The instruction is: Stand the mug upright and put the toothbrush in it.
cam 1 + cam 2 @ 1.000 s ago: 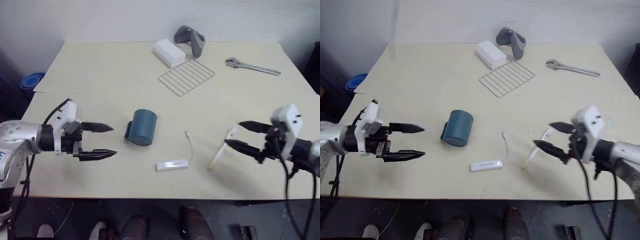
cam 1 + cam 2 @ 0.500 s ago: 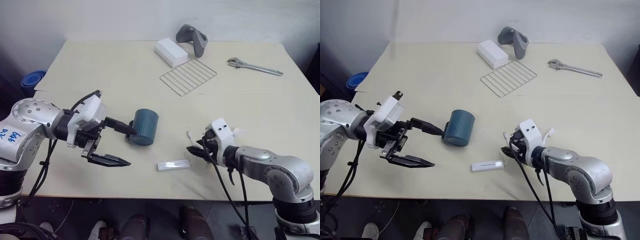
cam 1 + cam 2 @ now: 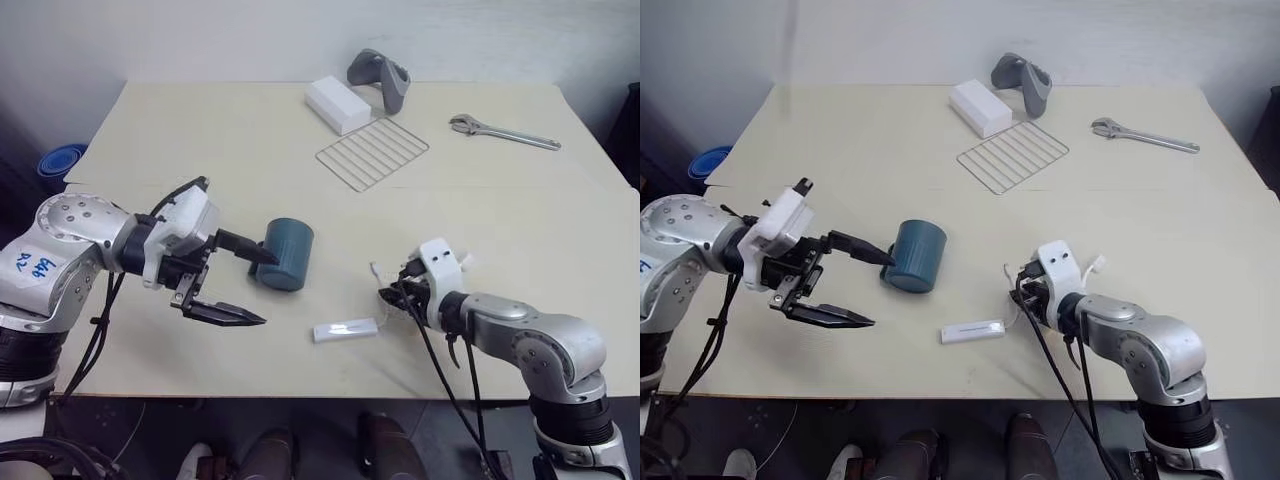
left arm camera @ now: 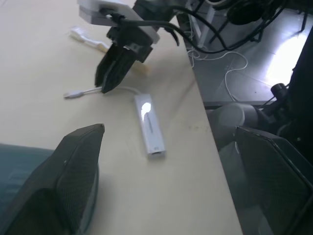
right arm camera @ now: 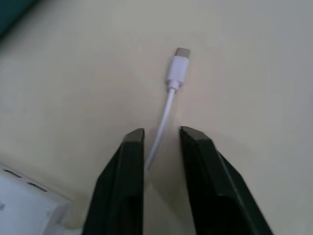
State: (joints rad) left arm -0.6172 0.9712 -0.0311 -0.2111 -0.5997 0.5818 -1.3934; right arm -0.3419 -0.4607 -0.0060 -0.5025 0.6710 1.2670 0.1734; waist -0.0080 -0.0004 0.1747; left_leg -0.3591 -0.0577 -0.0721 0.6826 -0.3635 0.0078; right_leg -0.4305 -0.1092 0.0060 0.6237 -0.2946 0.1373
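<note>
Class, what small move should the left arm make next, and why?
Probably ease the left gripper forward so its open fingers straddle the mug. The mug lies on its side, with one fingertip beside it and the other short of it.

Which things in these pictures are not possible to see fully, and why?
- toothbrush: eye views, middle covered by the right end effector; grip unclear.
- mug: left wrist view, cut by the edge, partly behind a finger of the left end effector.
- blue bowl: eye views, partly behind the table.
</note>
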